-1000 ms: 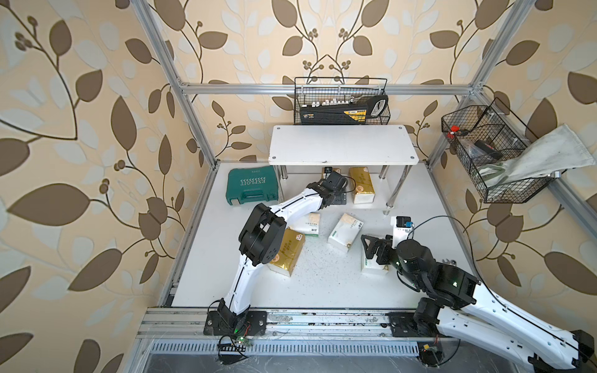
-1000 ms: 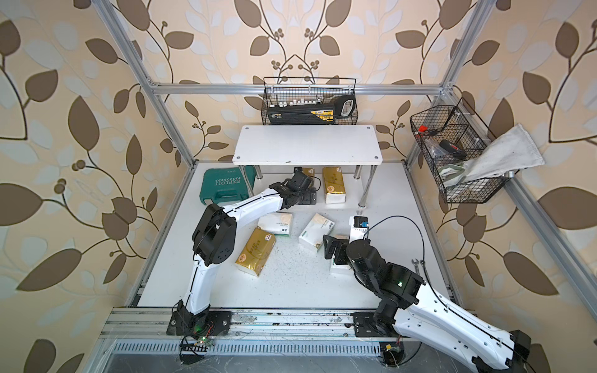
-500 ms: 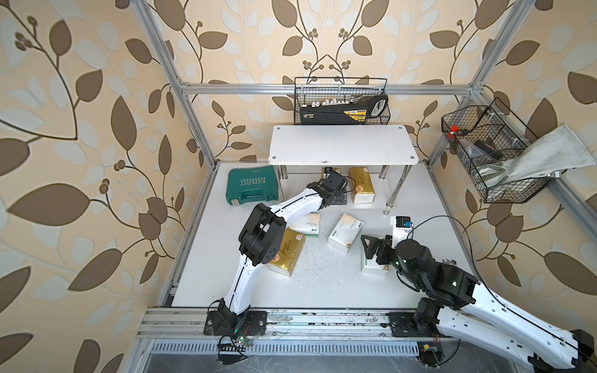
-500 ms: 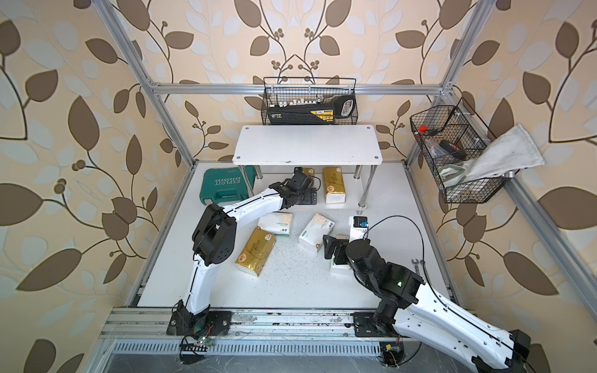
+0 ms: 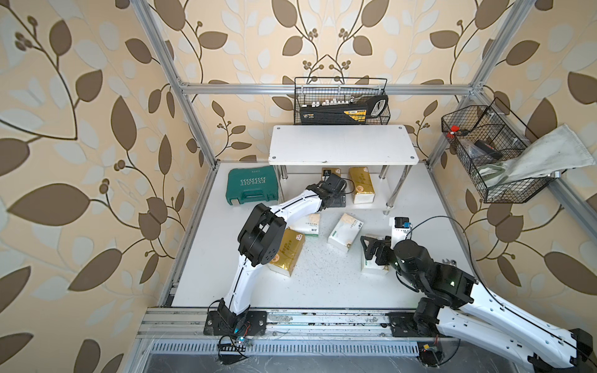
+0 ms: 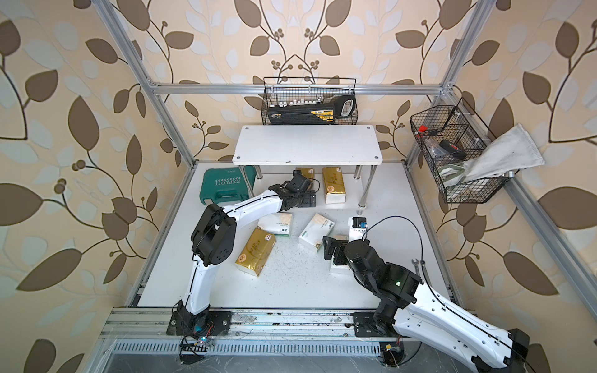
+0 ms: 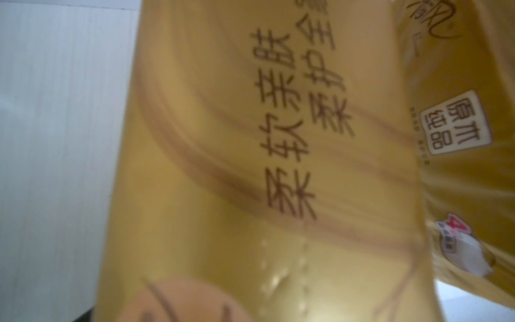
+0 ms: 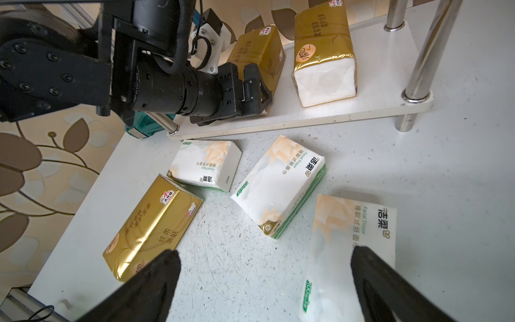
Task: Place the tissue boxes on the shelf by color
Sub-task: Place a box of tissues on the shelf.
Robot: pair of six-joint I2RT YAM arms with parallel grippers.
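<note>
Teal tool case (image 5: 252,186) sits far left. One gold tissue pack (image 5: 286,253) is on the table. The left gripper (image 5: 338,197) is spread open against a second gold pack (image 8: 256,47) on the shelf's (image 5: 342,145) lower board, with the third gold pack (image 5: 361,184) just beside it. Two white packs (image 5: 309,222) (image 5: 345,231) lie mid-table. The right gripper (image 8: 263,259) gapes wide over the last white pack (image 8: 334,251).
</note>
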